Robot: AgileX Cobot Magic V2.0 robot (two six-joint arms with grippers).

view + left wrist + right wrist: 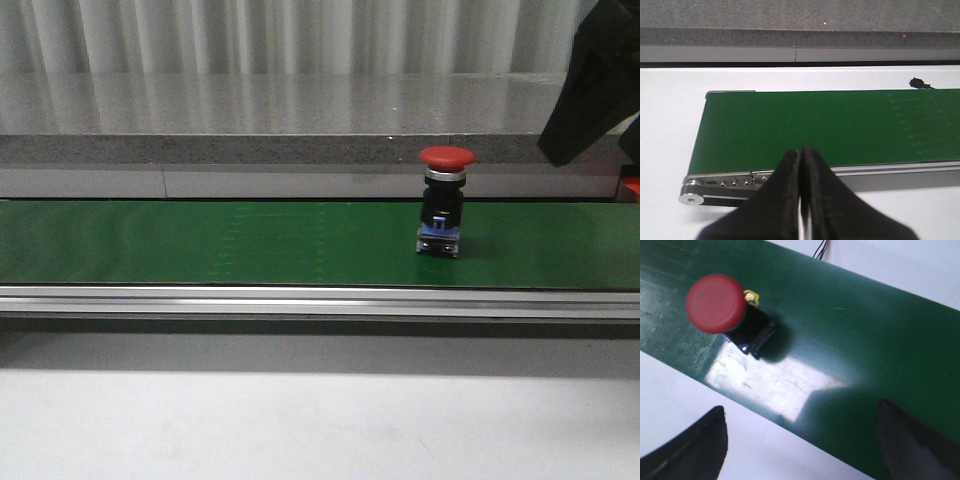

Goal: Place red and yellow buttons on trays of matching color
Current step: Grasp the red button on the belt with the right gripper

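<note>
Between the right gripper's [800,440] two dark fingers [695,450], which stand spread wide with nothing held, lie a strip of green conveyor belt [865,350] and a corner of white tabletop [670,390]. Beyond that gap, apart from both fingertips and nearer one of them, stands the red button [715,303]: a round red mushroom cap on a black body, upright on the belt, with a small yellow tab at its side. Nothing lies between the fingers and the button; a bright glare patch sits on the belt just beside its base.

On the left side, the left gripper's [801,200] fingers [785,200] are pressed together with only a thin seam between them, holding nothing, above the near rail at the belt's end, where a roller [691,196] and a row of screws show. A small black part with a wire [918,83] lies on the white tabletop past the belt's far edge.

Only the front view shows the button's [445,200] full profile: red cap, silver collar, black body and a blue-and-clear base, standing right of the belt's middle. A dark part of the right arm [590,90] hangs at the upper right, its tip level with the button's cap. Behind the belt runs a grey ledge [250,150] beneath a corrugated wall [300,35]. No whole tray or yellow button appears.
</note>
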